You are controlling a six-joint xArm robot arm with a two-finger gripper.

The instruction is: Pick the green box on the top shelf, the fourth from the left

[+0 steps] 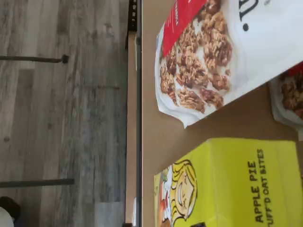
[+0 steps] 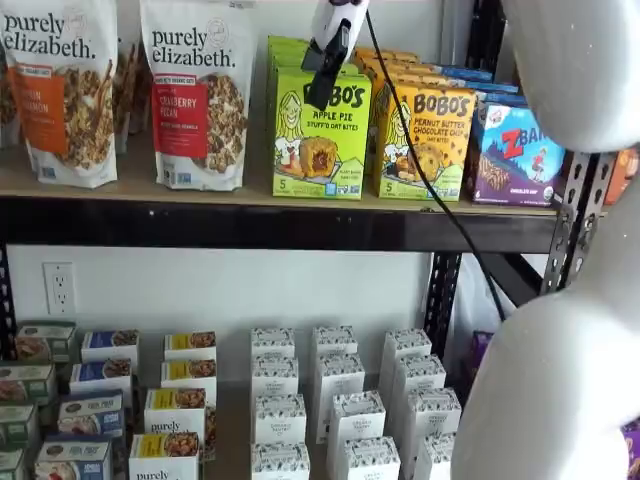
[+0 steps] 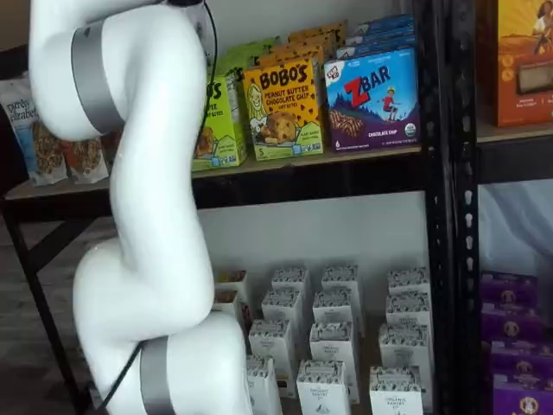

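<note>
Where the gripper (image 2: 322, 88) hangs before the green box (image 2: 320, 133), its black fingers show side-on; jaws stand wide apart, empty. Green box: lime carton, upright, "BOBO'S Apple Pie", cartoon blonde girl, round pastry; at the top shelf (image 2: 250, 222) front edge, between a Purely Elizabeth granola bag (image 2: 196, 92) and yellow-orange Bobo's box (image 2: 426, 140).
</note>
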